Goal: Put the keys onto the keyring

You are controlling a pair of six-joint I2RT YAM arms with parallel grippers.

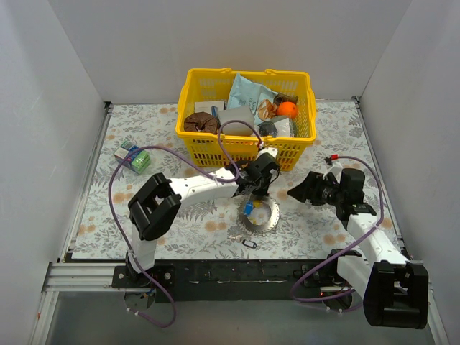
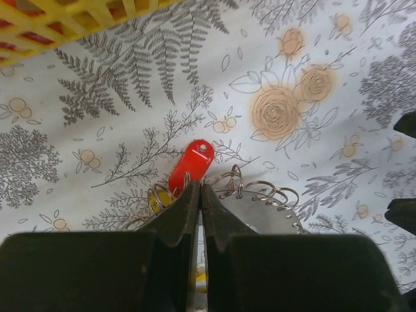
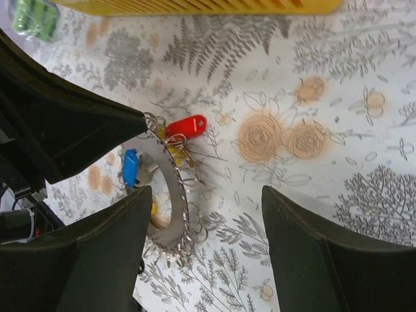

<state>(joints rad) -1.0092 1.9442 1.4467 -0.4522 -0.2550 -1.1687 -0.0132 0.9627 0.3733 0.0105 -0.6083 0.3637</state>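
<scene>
The keyring (image 1: 264, 219) is a flat silvery disc with small wire rings along its rim, hanging from my left gripper above the floral mat in front of the basket. A blue key (image 3: 130, 167), a red key (image 3: 186, 126) and a yellow key (image 3: 175, 153) are at its upper edge. My left gripper (image 2: 199, 186) is shut, its tips down at the rim rings beside the red key (image 2: 192, 165). My right gripper (image 3: 207, 192) is open and empty, hovering just right of the keyring (image 3: 174, 207).
A yellow basket (image 1: 237, 152) full of groceries stands right behind the keyring. A green packet (image 1: 136, 159) lies at the left. A small dark clip (image 1: 250, 245) and a small silver key (image 1: 236, 232) lie near the mat's front edge.
</scene>
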